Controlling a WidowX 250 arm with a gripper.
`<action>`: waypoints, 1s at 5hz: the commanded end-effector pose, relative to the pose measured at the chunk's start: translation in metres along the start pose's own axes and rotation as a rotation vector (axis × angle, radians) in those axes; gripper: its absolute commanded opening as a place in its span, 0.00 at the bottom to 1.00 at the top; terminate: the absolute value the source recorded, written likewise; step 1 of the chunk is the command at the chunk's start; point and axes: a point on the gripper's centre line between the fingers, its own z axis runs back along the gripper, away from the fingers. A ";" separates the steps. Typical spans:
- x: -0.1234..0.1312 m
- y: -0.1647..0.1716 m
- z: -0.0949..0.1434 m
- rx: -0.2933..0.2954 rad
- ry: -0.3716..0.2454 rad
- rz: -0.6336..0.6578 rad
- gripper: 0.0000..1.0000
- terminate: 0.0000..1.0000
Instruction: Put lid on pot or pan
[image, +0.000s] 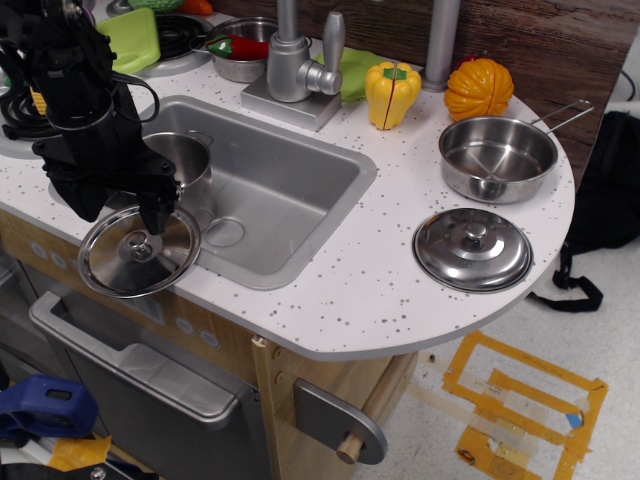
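Lying directly beneath claw (158, 215), flat lid (139, 250), pot (185, 160) behind

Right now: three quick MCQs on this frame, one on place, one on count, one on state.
1. Where is the pot?
A. in the sink
B. on the counter's right end
C. on the floor

2. How many steel lids show?
A. one
B. two
C. four

3. The lid is:
A. on the pot
B. at the sink's front-left edge, under the gripper
C. inside the pan

Key: 1 A, it stands in the sink at its left wall. 2 B, the flat one plus the domed lid. 3 B, the pot's mouth is open.
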 end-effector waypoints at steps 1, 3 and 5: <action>0.000 0.000 0.000 0.000 0.000 0.000 1.00 0.00; 0.002 0.000 0.000 0.003 -0.008 -0.015 1.00 0.00; 0.003 0.001 -0.012 0.017 -0.045 -0.023 1.00 0.00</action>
